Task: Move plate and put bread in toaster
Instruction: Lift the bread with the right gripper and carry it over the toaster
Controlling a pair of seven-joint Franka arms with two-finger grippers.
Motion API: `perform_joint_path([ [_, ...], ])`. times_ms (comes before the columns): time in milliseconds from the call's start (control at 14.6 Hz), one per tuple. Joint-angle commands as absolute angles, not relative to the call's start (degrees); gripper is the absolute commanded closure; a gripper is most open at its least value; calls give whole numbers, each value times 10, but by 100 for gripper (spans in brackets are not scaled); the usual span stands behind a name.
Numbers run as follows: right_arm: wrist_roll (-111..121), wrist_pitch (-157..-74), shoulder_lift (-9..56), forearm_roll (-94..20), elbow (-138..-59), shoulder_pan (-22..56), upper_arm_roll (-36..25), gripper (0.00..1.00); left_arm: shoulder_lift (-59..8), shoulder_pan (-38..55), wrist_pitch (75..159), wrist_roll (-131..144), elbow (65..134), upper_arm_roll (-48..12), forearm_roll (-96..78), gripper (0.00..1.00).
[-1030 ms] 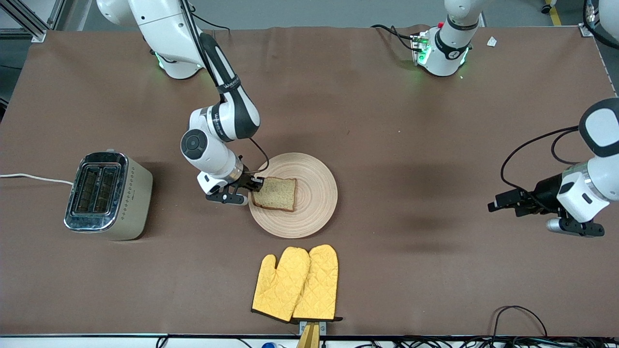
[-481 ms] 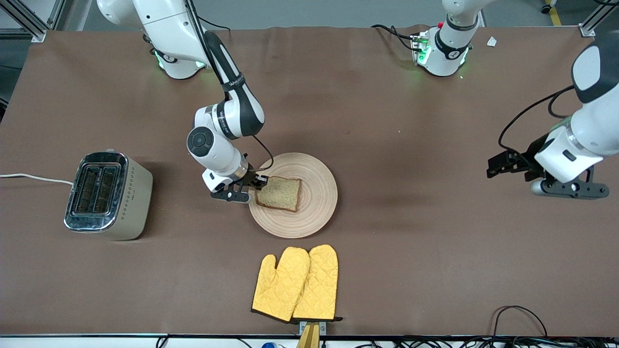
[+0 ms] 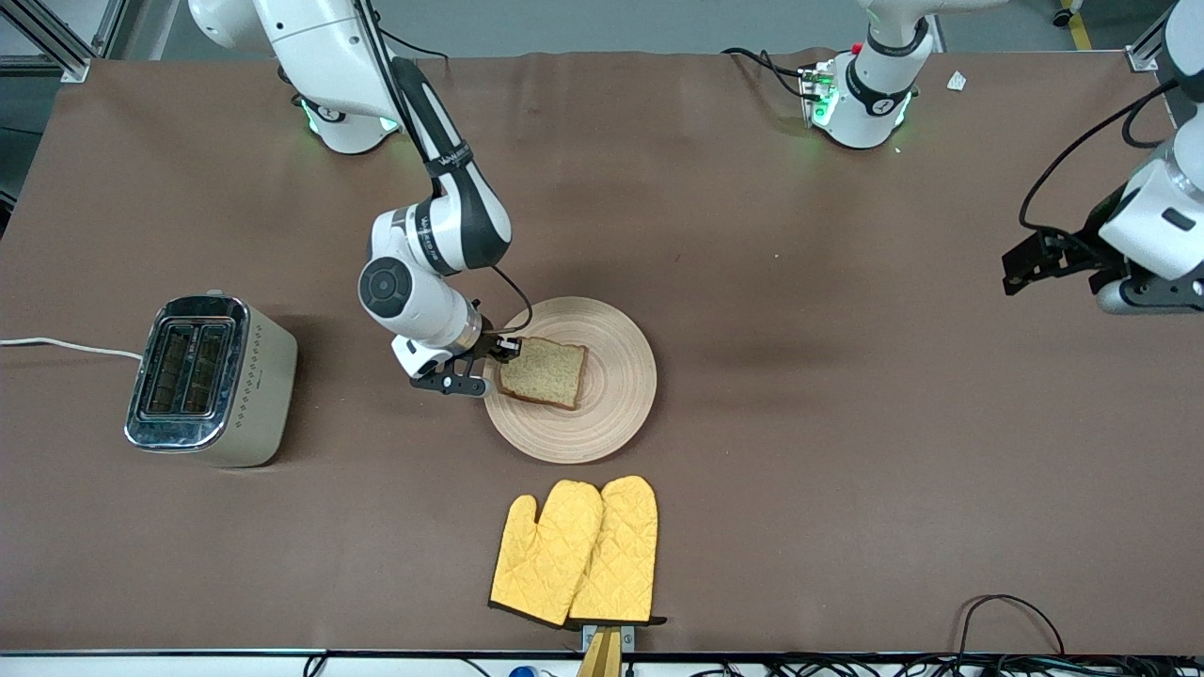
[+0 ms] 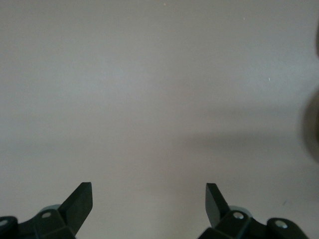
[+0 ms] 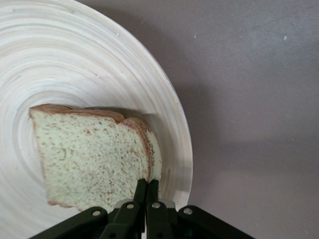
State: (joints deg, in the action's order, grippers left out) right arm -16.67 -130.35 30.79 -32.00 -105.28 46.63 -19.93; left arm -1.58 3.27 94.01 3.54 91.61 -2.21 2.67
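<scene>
Front view ran from the toaster [image 3: 209, 380] at about nine o'clock of the table, toward the right arm's end, its two slots facing up and a white cord [image 3: 66, 346] trailing off its side to the table's edge. Next came the right gripper [image 3: 500, 355], reaching down from its base at eleven o'clock to the plate's rim on the toaster's side. Its fingers were pressed together on the edge of the bread [image 3: 543, 372]; the right wrist view showed the two fingertips [image 5: 141, 191] pinching the slice's crust, with the gripper [image 5: 146, 188] low over the rim. The bread [image 5: 94, 162] lay over the plate [image 5: 89, 59], its gripped edge seeming slightly raised, though the views did not settle this. The plate [image 3: 616, 395] sat near the table's centre on the brown table [image 3: 800, 470]. At six o'clock from the plate, nearer to the front camera, lay a pair of yellow oven mitts [image 3: 576, 552], side by side. At three o'clock, the left gripper [image 3: 1025, 263] hung over the left arm's end of the table, well apart from the plate. Its fingers [image 4: 79, 199] stood wide apart with nothing between them, only bare table beneath.
</scene>
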Motion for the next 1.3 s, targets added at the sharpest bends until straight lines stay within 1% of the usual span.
perform_joint_path([
  [0, -207, -1179, 302, -256, -971, 477, -238, 99, 11, 55, 918, 34, 925, -3, 30, 0],
  [206, -254, -1066, 304, -112, -879, 477, -239, 100, 24, 47, 883, 34, 927, -19, 28, 0],
  [275, -256, -1036, 303, -68, -859, 481, -239, 100, 29, 30, 882, 39, 929, -45, 28, 0],
  [481, -252, -960, 293, 65, -820, 483, -240, 99, 36, 26, 881, 44, 927, -53, 29, 0],
  [618, -250, -928, 271, 146, -818, 480, -241, 100, 36, 25, 882, 43, 927, -55, 28, 0],
  [824, -255, -873, 247, 226, -818, 477, -248, 100, 38, 25, 881, 34, 927, -55, 28, 0],
  [1030, -257, -832, 225, 274, -823, 478, -277, 100, 40, 25, 880, 19, 925, -54, 28, 0],
  [1236, -258, -803, 197, 330, -841, 476, -287, 100, 39, 13, 880, 1, 925, -52, 26, 0],
])
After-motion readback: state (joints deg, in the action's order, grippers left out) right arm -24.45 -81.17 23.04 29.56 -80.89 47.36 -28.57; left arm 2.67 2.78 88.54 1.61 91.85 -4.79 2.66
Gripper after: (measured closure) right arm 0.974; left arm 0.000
